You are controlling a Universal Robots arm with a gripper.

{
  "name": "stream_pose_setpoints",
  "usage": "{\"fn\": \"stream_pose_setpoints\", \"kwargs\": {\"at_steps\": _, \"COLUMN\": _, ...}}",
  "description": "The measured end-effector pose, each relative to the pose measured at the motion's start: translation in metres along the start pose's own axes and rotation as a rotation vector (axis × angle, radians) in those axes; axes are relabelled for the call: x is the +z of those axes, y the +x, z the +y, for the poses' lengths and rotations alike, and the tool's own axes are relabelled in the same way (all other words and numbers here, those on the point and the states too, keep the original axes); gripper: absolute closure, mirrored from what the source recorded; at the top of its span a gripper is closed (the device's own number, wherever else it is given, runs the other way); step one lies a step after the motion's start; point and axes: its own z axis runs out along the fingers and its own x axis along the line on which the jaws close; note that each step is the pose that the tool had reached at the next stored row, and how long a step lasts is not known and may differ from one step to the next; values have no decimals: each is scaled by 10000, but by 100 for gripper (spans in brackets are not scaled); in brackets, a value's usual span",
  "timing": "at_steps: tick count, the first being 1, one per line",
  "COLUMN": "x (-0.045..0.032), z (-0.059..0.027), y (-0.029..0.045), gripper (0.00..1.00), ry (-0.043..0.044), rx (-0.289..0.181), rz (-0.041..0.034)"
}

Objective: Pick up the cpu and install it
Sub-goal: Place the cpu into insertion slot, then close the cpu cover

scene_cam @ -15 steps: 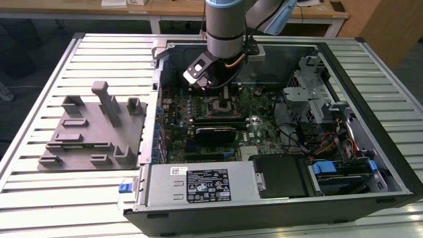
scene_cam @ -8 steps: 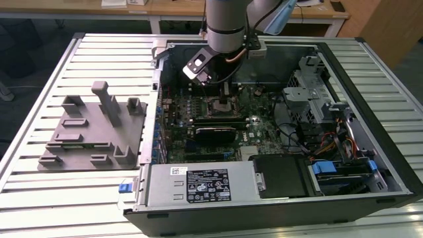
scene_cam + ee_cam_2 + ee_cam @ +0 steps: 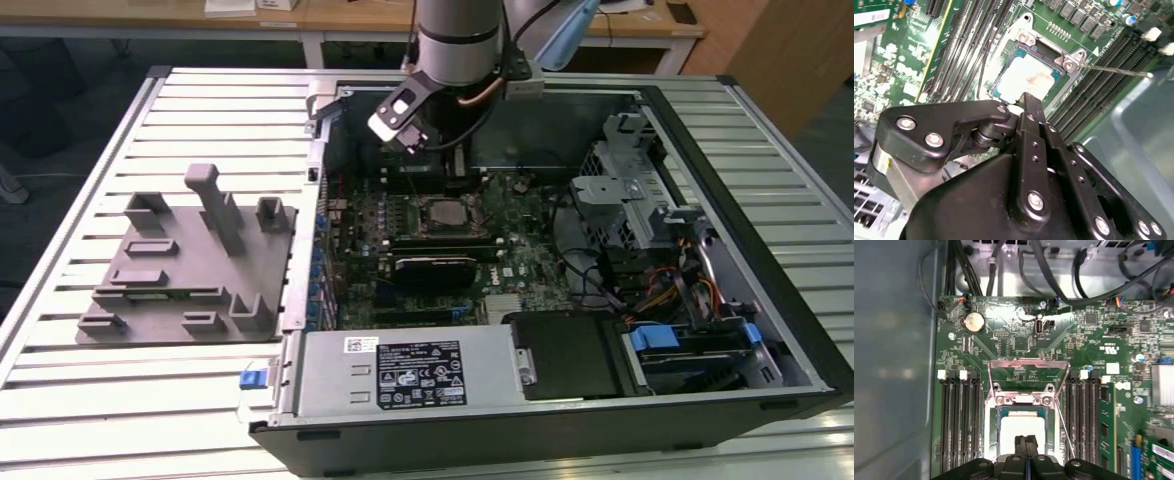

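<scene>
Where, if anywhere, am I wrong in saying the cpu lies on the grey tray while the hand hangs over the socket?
Only the place is wrong: in the first wrist view the cpu lies in the socket, not on the grey tray; the hand hangs over it.

Slatted metal table (image 3: 80, 400); wooden desks (image 3: 347, 15) behind; dark floor (image 3: 54, 70).

The slatted silver metal table (image 3: 134, 400) carries a grey plastic fixture tray (image 3: 174, 290) and, just beside it, an open black computer case (image 3: 534, 440).
</scene>
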Motion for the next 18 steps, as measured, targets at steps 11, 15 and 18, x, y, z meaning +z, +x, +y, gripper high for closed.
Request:
{"fn": "stream_pose_setpoints", "kwargs": {"at_steps": 11, "x": -187, "z": 12, "y": -3, "gripper": 89, "ry": -40, "rx": 1, "rz": 0}}
{"fn": "stream_pose_setpoints", "kwargs": {"at_steps": 15, "x": -187, "z": 12, "y": -3, "gripper": 89, "ry": -45, "rx": 1, "rz": 0}}
{"fn": "stream_pose_setpoints", "kwargs": {"at_steps": 18, "x": -187, "z": 12, "y": -3, "gripper": 89, "ry": -46, "rx": 1, "rz": 0}}
